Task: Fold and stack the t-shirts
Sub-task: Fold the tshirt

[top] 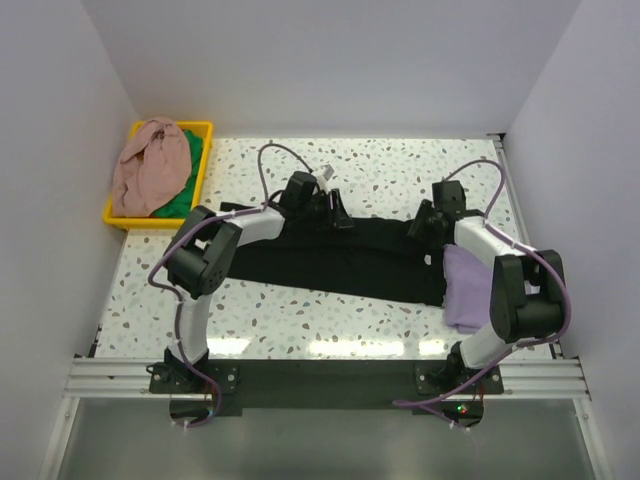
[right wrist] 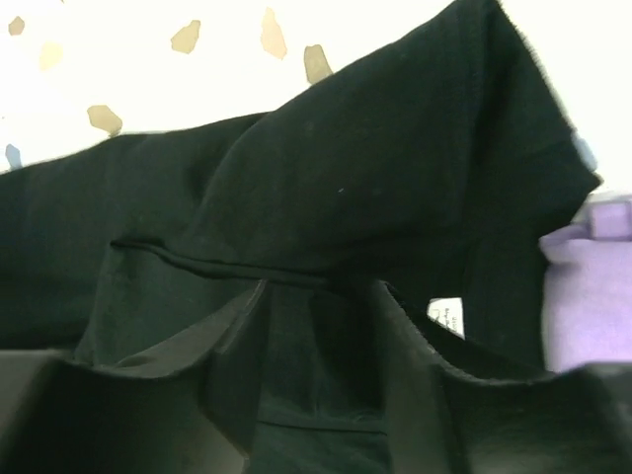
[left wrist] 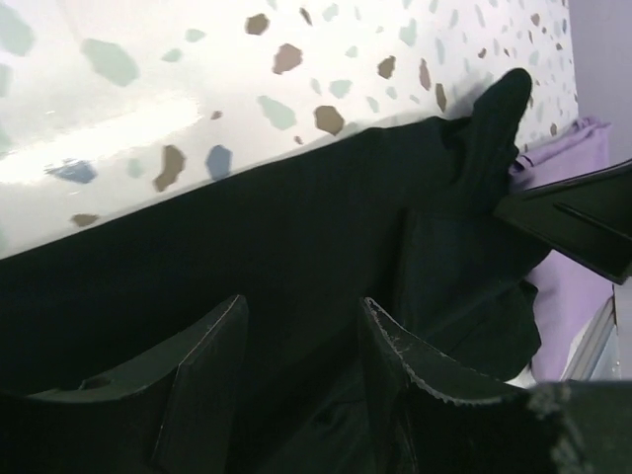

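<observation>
The black t-shirt lies as a long, partly folded band across the middle of the table. My left gripper hovers at its far edge, near the centre. In the left wrist view that gripper is open just over the black t-shirt, holding nothing. My right gripper is at the band's right end. In the right wrist view the right gripper has its fingers apart, with a hemmed fold of the black t-shirt lying between them. The lavender t-shirt sits folded at the right.
A yellow bin at the back left holds the pink t-shirt and the green t-shirt. White walls enclose the table on three sides. A white label shows on the black cloth. The lavender t-shirt lies beside the black one's end.
</observation>
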You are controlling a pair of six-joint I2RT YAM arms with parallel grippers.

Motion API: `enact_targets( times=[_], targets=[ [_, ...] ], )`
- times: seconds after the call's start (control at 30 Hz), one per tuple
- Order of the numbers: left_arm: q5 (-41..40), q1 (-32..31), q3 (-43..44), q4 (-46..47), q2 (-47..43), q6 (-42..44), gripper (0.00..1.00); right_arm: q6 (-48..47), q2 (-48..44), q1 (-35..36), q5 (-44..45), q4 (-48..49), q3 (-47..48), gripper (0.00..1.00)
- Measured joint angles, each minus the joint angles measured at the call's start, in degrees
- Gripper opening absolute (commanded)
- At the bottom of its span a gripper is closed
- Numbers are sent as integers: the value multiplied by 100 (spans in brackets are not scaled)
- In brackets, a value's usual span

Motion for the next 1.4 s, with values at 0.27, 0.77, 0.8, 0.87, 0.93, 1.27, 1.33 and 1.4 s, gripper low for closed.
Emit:
enact_targets(
  times=[0.27, 0.77, 0.8, 0.87, 0.93, 1.27, 1.33, 1.4],
  targets=[
    [424, -310, 413, 313, 323, -9, 54, 107, -275, 0, -553, 229, -455, 19],
    [887, -656, 595, 586, 645, -28, 54, 107, -1700, 0, -1436, 413, -1403, 20],
    [935, -675, 595, 647, 656, -50, 54, 103, -1759, 0, -1471, 415, -1467, 21],
    [997, -704, 595, 745, 667, -66, 54, 79, -1853, 0, -1541, 420, -1591, 21],
    [1060, -732, 595, 811, 675, -103, 54, 55, -1954, 0, -1598, 409, -1720, 21],
    [1309, -802, 367, 1248, 675, -120, 47, 15, -2391, 0, -1751, 363, -2188, 23],
    [1377, -817, 192, 1366, 673, -131, 45, 15, -2470, 0, -1757, 345, -2236, 24],
    [1419, -831, -2, 1456, 649, -144, 43, 20, -2568, 0, -1766, 315, -2267, 28]
  ],
)
